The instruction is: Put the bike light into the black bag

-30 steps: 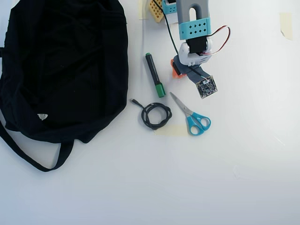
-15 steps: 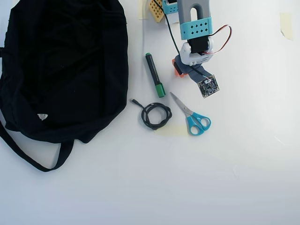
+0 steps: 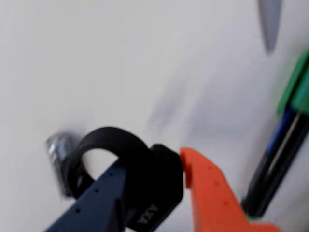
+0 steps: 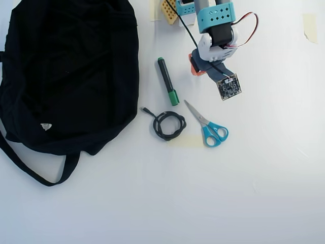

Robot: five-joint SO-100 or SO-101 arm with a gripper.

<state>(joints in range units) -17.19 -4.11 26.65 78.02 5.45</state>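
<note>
In the blurred wrist view my gripper point(image 3: 154, 169) is shut on the bike light point(image 3: 154, 186). The light's black body sits between the dark blue finger point(image 3: 96, 198) and the orange finger point(image 3: 207, 188). Its rubbery strap loop point(image 3: 108, 137) sticks out to the upper left. In the overhead view the gripper point(image 4: 196, 67) is under the arm at the top, right of the marker, and the light is hidden there. The black bag point(image 4: 71, 71) lies at the left with its strap point(image 4: 30, 170) and white label point(image 4: 46, 126), well away from the gripper.
A black marker with a green cap point(image 4: 167, 81) point(image 3: 285, 125) lies just left of the gripper in the overhead view. A coiled black cable point(image 4: 169, 125) and blue-handled scissors point(image 4: 208, 124) lie below it. A blurred silvery bit point(image 3: 58, 150) shows behind the strap loop.
</note>
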